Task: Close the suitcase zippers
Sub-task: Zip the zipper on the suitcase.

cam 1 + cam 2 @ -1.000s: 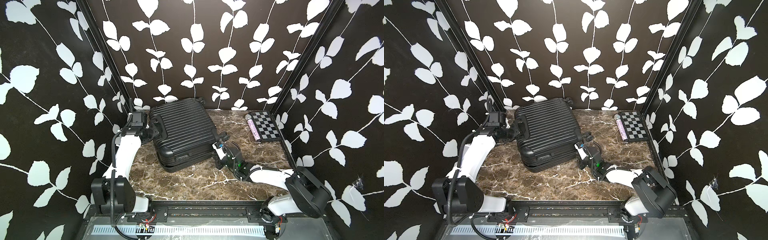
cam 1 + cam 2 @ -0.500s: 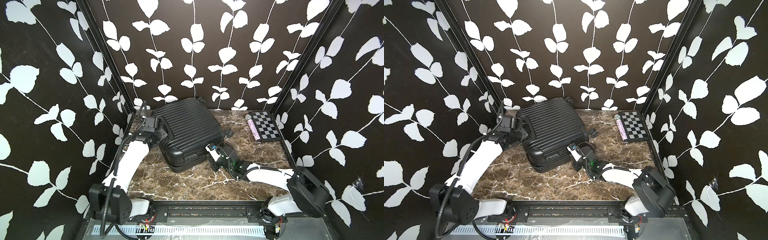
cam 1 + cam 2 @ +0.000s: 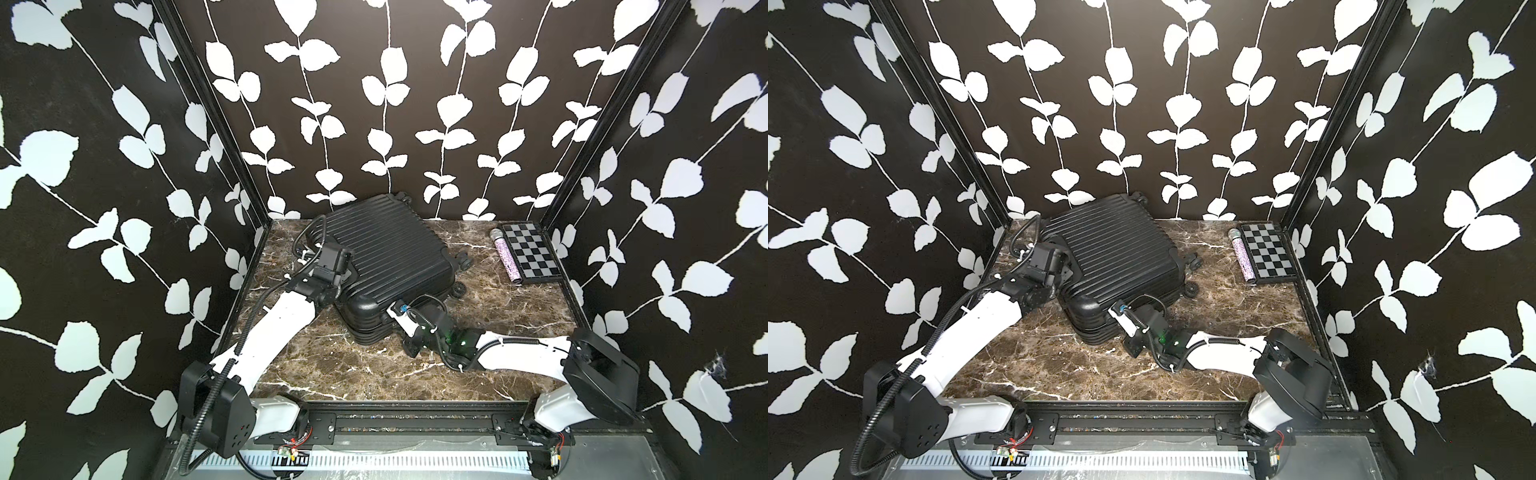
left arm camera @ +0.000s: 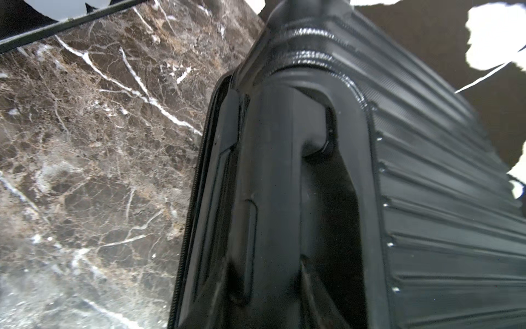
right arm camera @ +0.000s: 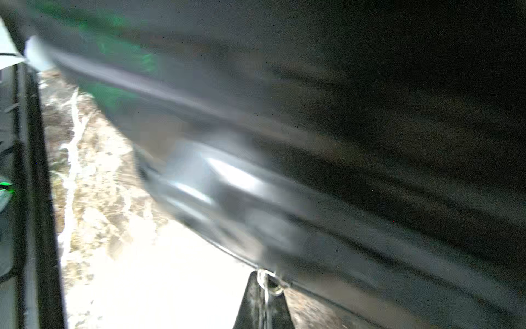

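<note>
The black ribbed suitcase (image 3: 386,253) (image 3: 1113,253) lies flat at the back of the marble table. My left gripper (image 3: 332,289) (image 3: 1059,286) is at its left end. In the left wrist view that gripper (image 4: 273,284) is shut on the case's black handle (image 4: 273,171), and the zippers' track (image 4: 189,210) runs down the seam beside it. My right gripper (image 3: 401,328) (image 3: 1123,328) presses against the near edge of the case. In the blurred right wrist view its fingertips (image 5: 266,287) are shut on a small silver zipper pull ring (image 5: 269,280) at the shell's seam (image 5: 370,142).
A flat checkerboard (image 3: 534,253) lies at the back right with a glittery purple tube (image 3: 506,259) along its left side. Two spinner wheels (image 3: 457,289) stick out on the case's right. Leaf-patterned walls close in the left, back and right.
The suitcase has turned and shifted right with my left gripper on its handle. My right gripper has moved left along the near edge, holding the pull.
</note>
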Tool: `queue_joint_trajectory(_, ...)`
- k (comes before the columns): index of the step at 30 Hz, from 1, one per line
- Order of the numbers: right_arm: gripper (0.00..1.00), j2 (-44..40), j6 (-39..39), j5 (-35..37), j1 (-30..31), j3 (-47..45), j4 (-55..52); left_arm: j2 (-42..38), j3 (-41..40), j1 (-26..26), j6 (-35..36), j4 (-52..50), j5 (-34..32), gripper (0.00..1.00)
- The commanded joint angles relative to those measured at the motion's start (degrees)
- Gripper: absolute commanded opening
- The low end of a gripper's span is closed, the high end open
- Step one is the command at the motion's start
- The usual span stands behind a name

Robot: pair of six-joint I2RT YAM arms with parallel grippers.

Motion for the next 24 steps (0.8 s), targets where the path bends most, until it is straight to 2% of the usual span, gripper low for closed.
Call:
queue_joint_trajectory(1, 0.00, 0.7, -0.8, -8.6, 4.5, 6.1, 11.6, 0.7, 2.5, -4.4, -10.4, 14.5, -2.0, 0.00)
queue_joint_trajectory(10, 0.00, 6.3, -1.1, -13.3, 7.0, 13.1, 11.4, 2.5, 4.3, -9.1, -12.4, 17.2, -8.6, 0.00)
queue_joint_trajectory(13, 0.00, 7.1, -1.4, -13.7, 7.5, 14.4, 11.0, 3.2, 5.0, -9.6, -12.3, 16.9, -8.7, 0.00)
queue_joint_trajectory(20, 0.00, 5.7, -2.2, 0.8, 6.9, 11.1, 8.3, 2.2, 4.8, -9.7, -14.0, 9.9, -9.6, 0.00)
queue_joint_trajectory(24, 0.00, 5.0, -0.4, 4.4, 4.7, 8.5, 7.2, 0.4, 1.9, -9.8, -16.5, 9.3, -8.7, 0.00)
